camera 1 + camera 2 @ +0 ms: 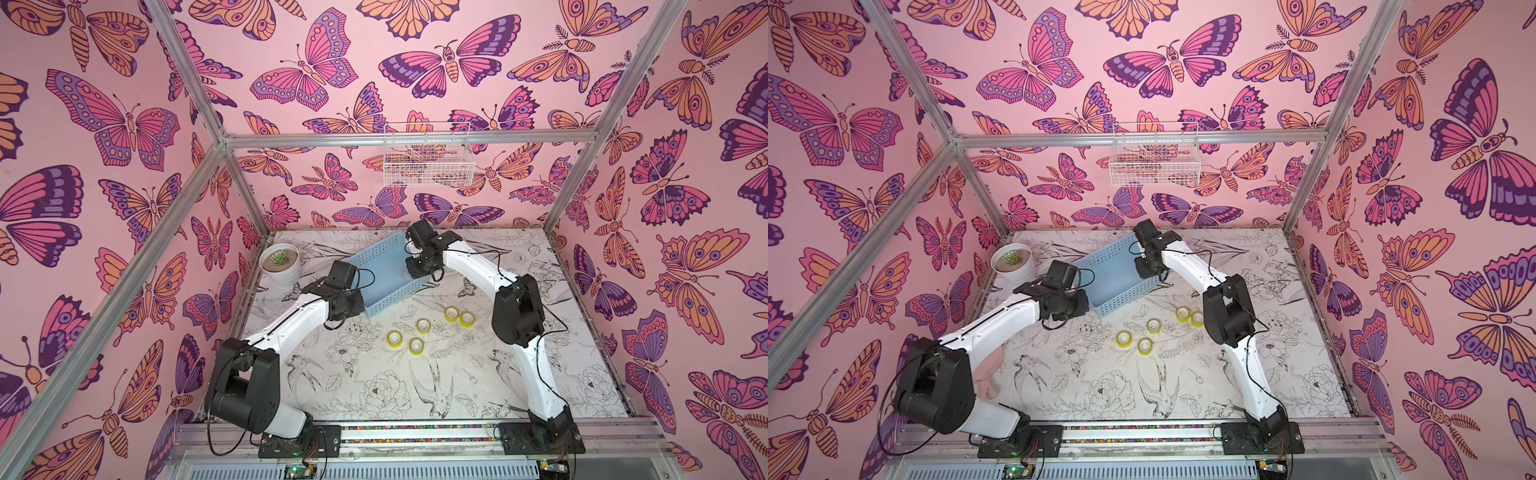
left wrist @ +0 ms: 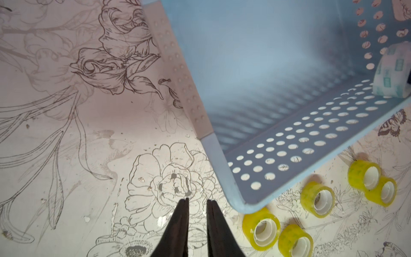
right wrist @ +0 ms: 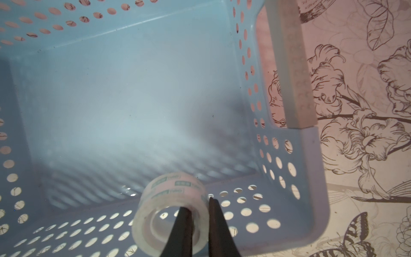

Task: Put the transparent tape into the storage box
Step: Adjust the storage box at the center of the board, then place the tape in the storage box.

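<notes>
Pinching whitish tape (image 3: 155, 200), right fingers (image 3: 215, 222), inside box (image 3: 289, 155)

Storage box (image 1: 395, 297): floor was free save one corner, occupied by the right gripper (image 3: 199, 204) and its whitish tape roll (image 3: 169, 187). Five yellow tape rolls (image 1: 423, 326) crowded the table (image 1: 374, 386) outside the near wall.

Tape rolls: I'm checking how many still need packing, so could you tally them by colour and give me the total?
Yellow-tinted tape rolls: 5, lying on the table
Colourless tape roll: 1, held by the right gripper over the storage box
Total: 6
</notes>
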